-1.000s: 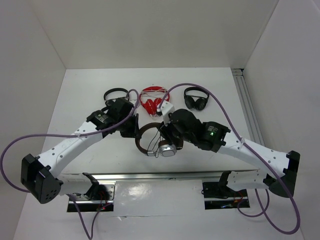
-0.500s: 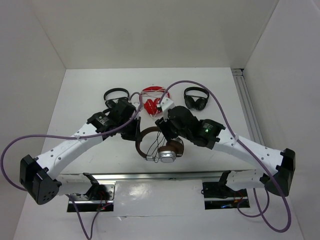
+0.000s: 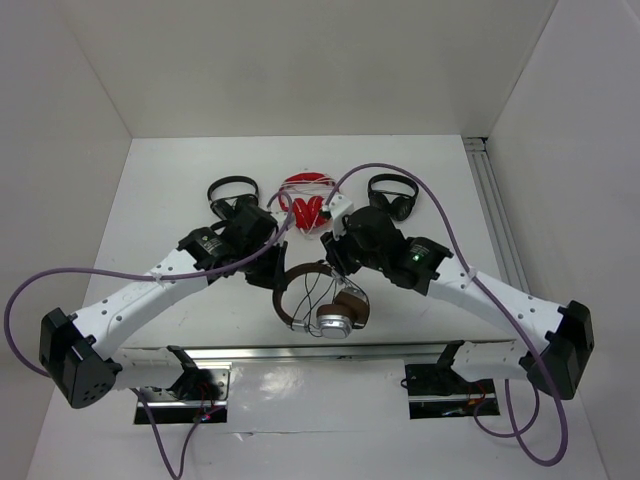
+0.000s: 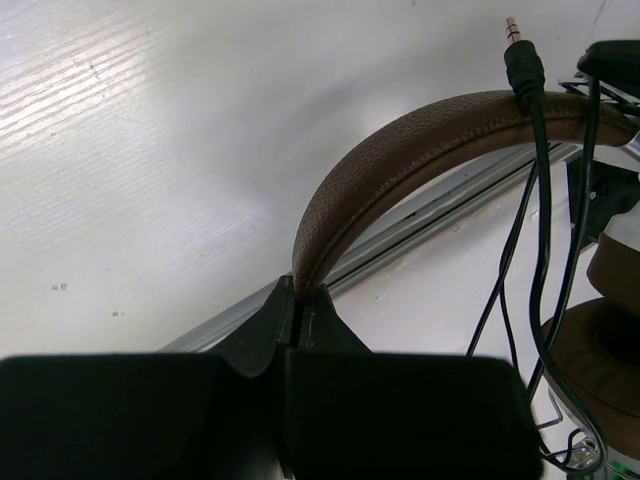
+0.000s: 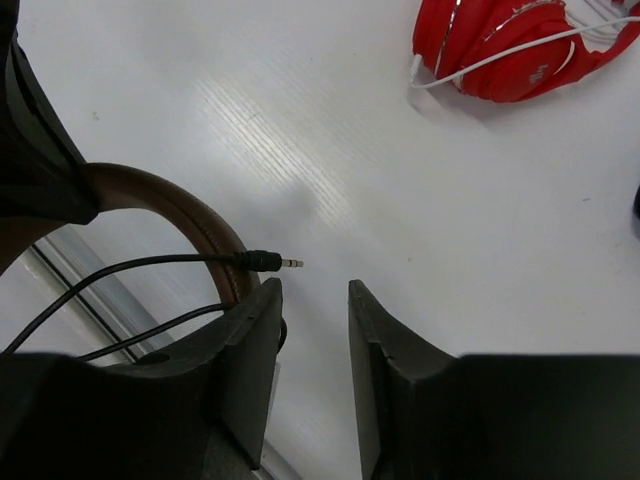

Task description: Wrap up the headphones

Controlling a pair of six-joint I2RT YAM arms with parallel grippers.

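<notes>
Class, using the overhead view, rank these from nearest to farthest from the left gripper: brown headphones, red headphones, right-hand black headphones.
1. The brown headphones, clamped in the left gripper.
2. The red headphones, back centre.
3. The right-hand black headphones, back right.

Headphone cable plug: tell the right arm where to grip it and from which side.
Grip the plug by its black barrel, behind the metal tip, coming from its free tip side, away from the headband held by the left gripper. It juts out clear; the cable trails back over the band. Turn the jaws across it.
</notes>
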